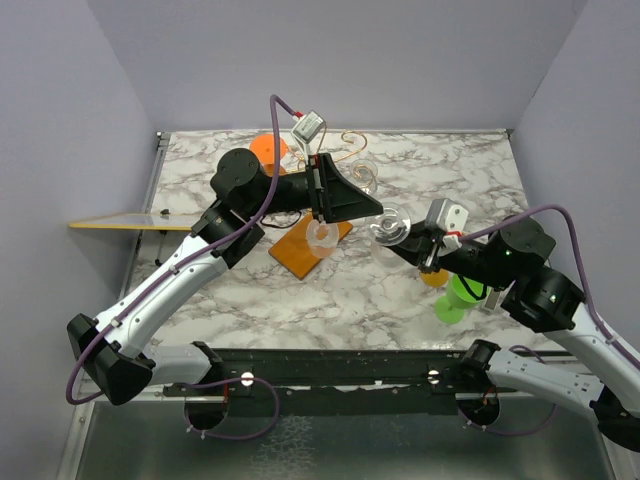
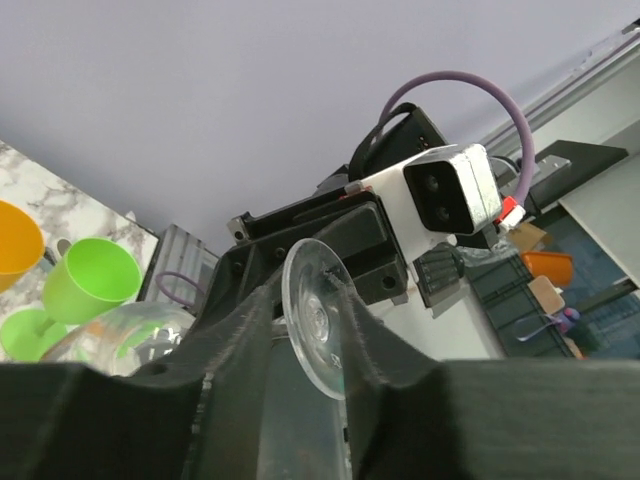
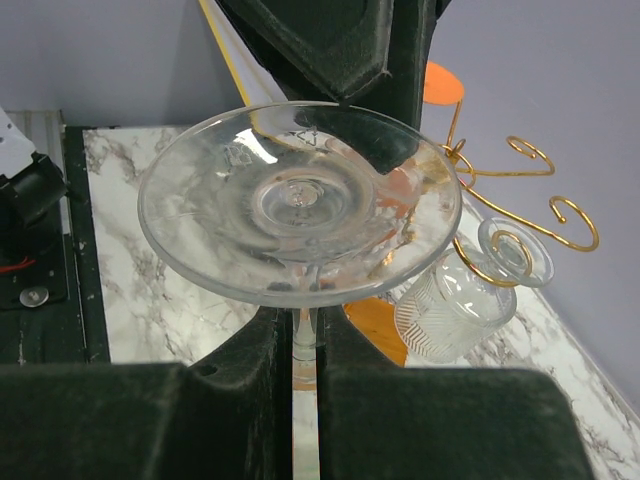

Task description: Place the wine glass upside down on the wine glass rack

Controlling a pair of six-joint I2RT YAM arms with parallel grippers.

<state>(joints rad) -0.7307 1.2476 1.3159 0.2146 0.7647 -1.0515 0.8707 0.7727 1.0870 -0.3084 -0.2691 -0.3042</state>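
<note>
The clear wine glass is held in the air just right of the rack, its foot up. My right gripper is shut on its stem; in the right wrist view the fingers clamp the stem under the round foot. My left gripper reaches in from the left and is closing on the foot's rim. The bowl shows low left. The rack's gold scrolls rise from the orange-brown wooden base.
A ribbed clear glass hangs upside down on a gold scroll. An orange glass hangs upside down on the rack. A green glass and an orange one stand under my right arm. A yellow board juts in at the left wall.
</note>
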